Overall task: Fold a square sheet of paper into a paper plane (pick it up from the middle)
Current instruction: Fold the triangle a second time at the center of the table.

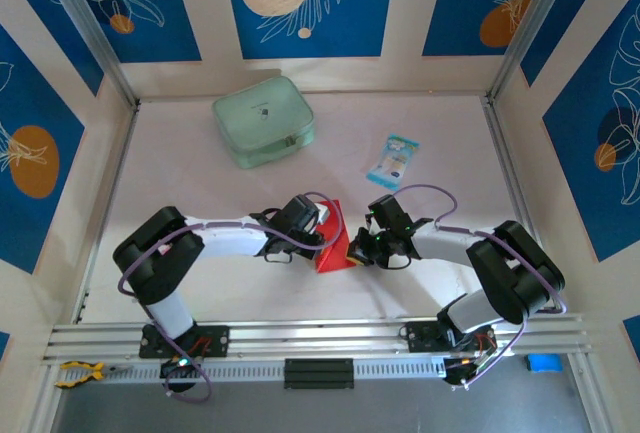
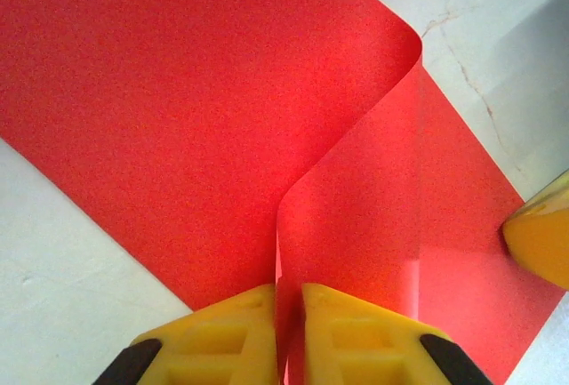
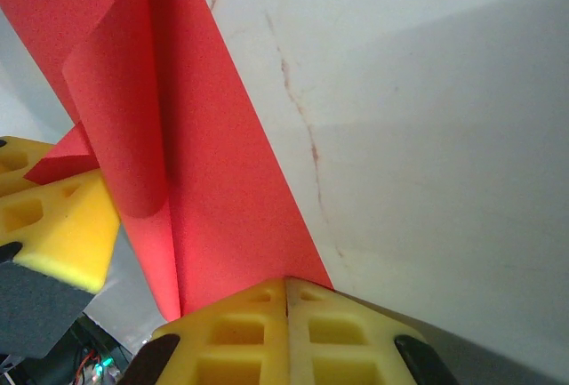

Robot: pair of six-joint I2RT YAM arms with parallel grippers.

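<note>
left claw (image 2: 286,309) pinching raised fold of red paper (image 2: 178,92) | right claw (image 3: 286,307) pressed together at paper's edge | paper partly lying on white bench (image 3: 427,136)

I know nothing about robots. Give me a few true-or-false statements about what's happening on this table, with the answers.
1. The left pincer is pinching a raised fold of the red paper. True.
2. The red paper lies completely flat. False: part of it curls upward.
3. The green pouch sits on the paper. False: it lies apart, farther back on the table.
4. The right pincer is closed on the paper's edge. True.
5. The blue-white packet is being held. False: it lies untouched.
</note>
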